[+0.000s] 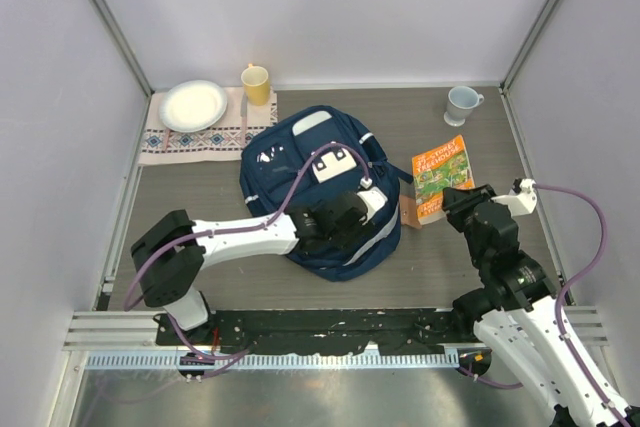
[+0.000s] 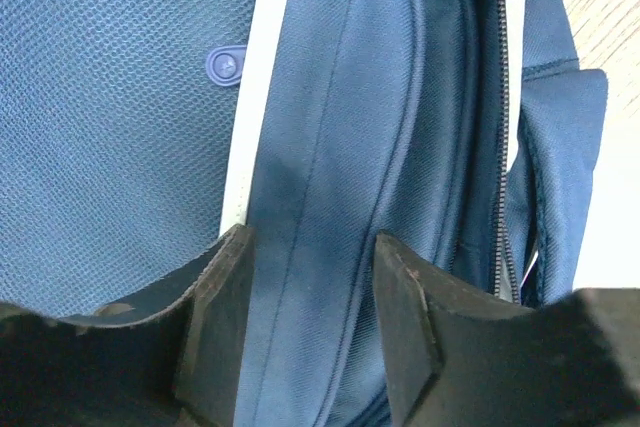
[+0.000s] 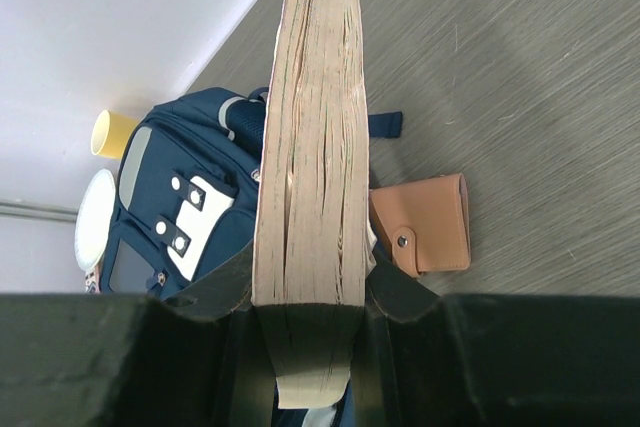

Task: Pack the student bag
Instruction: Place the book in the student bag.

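The student bag [image 1: 300, 162], navy with white stripes and a white buckled flap, lies flat at the table's middle. My left gripper [image 1: 357, 209] is on its right side, the fingers [image 2: 215, 317] closing on a ridge of blue fabric [image 2: 320, 197] beside the zipper [image 2: 500, 97]. My right gripper [image 1: 457, 203] is just right of the bag, shut on an orange-covered book [image 1: 441, 171]. In the right wrist view the book [image 3: 315, 127] stands on edge between the jaws, pages facing the camera, with the bag [image 3: 170, 197] behind it.
A tan snap wallet [image 1: 408, 212] lies between the bag and the book, also in the right wrist view [image 3: 430, 222]. At the back left are a patterned cloth [image 1: 165, 142], a white plate [image 1: 193, 105] and a yellow cup [image 1: 256, 84]. A white mug [image 1: 461, 104] stands back right.
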`<state>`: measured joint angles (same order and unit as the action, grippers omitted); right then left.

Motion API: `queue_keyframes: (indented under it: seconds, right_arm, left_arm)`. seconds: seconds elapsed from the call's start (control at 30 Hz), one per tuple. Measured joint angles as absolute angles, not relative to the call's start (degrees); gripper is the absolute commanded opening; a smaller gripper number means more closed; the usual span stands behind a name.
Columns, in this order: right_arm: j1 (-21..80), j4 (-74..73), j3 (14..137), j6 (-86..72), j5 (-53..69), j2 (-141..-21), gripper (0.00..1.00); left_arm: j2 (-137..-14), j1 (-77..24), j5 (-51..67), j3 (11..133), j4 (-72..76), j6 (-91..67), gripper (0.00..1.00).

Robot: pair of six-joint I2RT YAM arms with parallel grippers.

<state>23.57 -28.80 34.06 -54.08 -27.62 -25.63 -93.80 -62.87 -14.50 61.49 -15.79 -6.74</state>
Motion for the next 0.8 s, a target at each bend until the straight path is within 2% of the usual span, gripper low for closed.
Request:
queue_keyframes:
  seconds: [0.03,0.1,0.17,0.2,0.27,0.8]
  right_arm:
    - [23.57,-28.80,34.06,-54.08,-27.59,-25.67,0.01]
    - [23.57,-28.80,34.06,-54.08,-27.57,-25.87,0.01]
    - [23.57,-28.82,34.06,-54.08,-27.53,-25.93,0.01]
    - [23.57,-28.80,34.06,-54.08,-27.53,-25.93,0.01]
    - [23.57,-28.80,34.06,-54.08,-27.49,-25.93,0.01]
    - [23.57,-36.40,39.29,-50.41,-31.99,-23.73,0.01]
  left_arm:
    - [-94.13,-63.22,-15.35,61.76,-15.90,-6.85,0.40]
    - [-94.72,-64.01,-16.99,62.26,-15.99,-6.94,0.33]
    - [-94.89,-65.10,-17.98,62.35,-16.01,-6.94,0.20]
    - [-94.89,-65.30,-18.28,62.35,-15.99,-7.16,0.09]
    - [-94.89,-65.45,-18.70,62.59,-16.01,-7.22,0.01]
    - [-90.63,-64.93,-24.43,69.28,-19.51,-6.94,0.00]
